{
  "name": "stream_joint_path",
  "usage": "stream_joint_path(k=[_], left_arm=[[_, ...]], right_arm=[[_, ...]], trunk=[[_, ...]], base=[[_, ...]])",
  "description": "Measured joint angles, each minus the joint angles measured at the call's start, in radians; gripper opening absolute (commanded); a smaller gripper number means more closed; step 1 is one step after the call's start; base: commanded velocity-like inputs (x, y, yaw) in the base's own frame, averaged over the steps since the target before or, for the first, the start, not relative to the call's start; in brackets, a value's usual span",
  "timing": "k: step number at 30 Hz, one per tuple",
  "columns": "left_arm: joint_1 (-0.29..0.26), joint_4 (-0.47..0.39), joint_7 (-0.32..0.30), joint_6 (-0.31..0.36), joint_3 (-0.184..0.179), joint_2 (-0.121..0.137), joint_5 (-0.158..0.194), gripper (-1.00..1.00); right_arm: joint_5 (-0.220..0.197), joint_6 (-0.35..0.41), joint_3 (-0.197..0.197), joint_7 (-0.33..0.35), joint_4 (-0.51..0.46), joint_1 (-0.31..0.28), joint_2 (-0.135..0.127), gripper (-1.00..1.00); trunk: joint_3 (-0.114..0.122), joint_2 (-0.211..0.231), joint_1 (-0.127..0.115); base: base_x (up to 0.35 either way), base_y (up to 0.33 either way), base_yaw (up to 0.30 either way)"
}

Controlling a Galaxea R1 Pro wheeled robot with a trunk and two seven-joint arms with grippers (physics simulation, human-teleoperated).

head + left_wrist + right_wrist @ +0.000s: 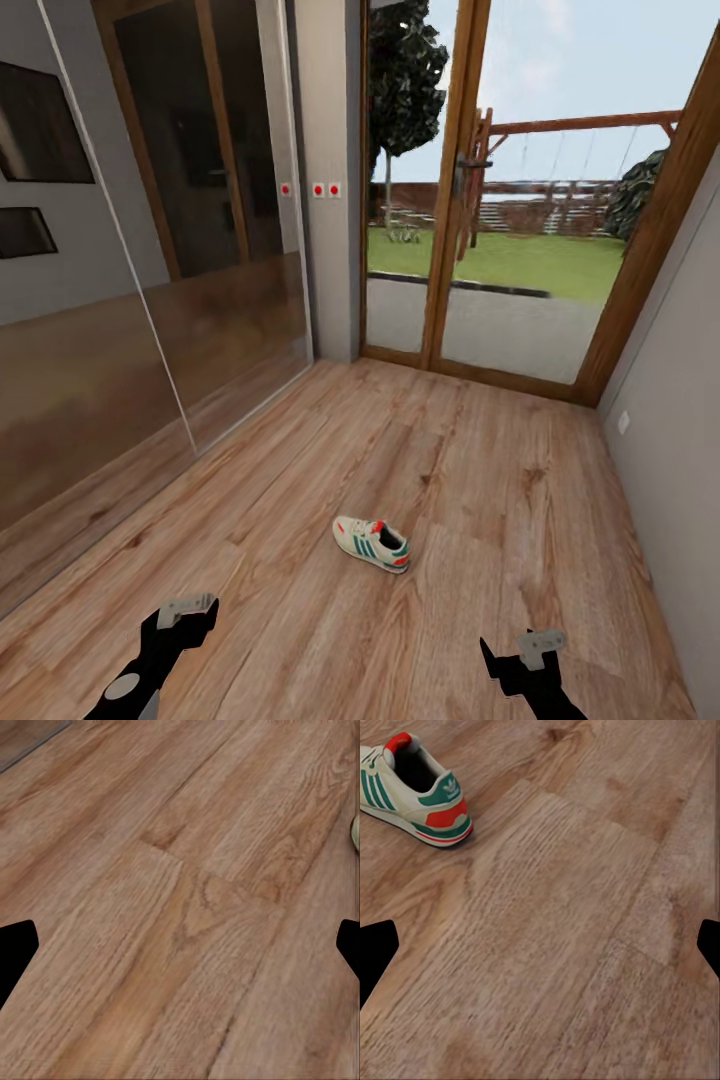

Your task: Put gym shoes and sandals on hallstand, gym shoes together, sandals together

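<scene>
Wood-grain plank flooring (480,470) runs down a narrow corridor to a glazed door with a timber frame (470,190), beyond which lie grass, a tree and a wooden swing frame. Mirrored sliding panels (150,300) line the left wall, and a plain grey wall (670,420) closes the right side.

One gym shoe (372,543) lies alone on the floor near the middle of the corridor, upright on its sole: white with green side stripes, a red-orange tongue and a red heel patch. Its toe points toward the mirrored side and its heel toward the grey wall.

Both hands hang low at the near end of the corridor, well apart from the shoe, which sits ahead of them and roughly between the two. The left hand (186,612) is nearer the mirrored wall, the right hand (525,655) nearer the grey one. From the right wrist camera the shoe (412,791) lies off to one side ahead of the fingers, heel end closest, with bare planks between. From the left wrist camera only a pale sliver of the shoe (355,832) shows at the edge. Each hand's dark fingertips (375,952) stand wide apart with nothing between them, so both are open and empty.
</scene>
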Motion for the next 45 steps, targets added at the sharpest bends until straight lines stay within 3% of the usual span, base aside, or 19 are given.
stream_joint_path(k=[26, 45], left_arm=[[0.0, -0.001, 0.0, 0.0, 0.001, 0.001, 0.0, 1.0], [0.0, 0.0, 0.001, 0.0, 0.002, 0.003, 0.001, 1.0]], right_arm=[[0.0, 0.001, -0.002, 0.0, -0.002, 0.0, 0.002, 1.0], [0.0, 0.0, -0.002, 0.0, 0.0, 0.0, 0.002, 1.0]], trunk=[[0.0, 0.0, 0.0], [0.0, 0.0, 0.0]], base=[[0.055, -0.045, 0.004], [0.148, -0.17, 0.147]])
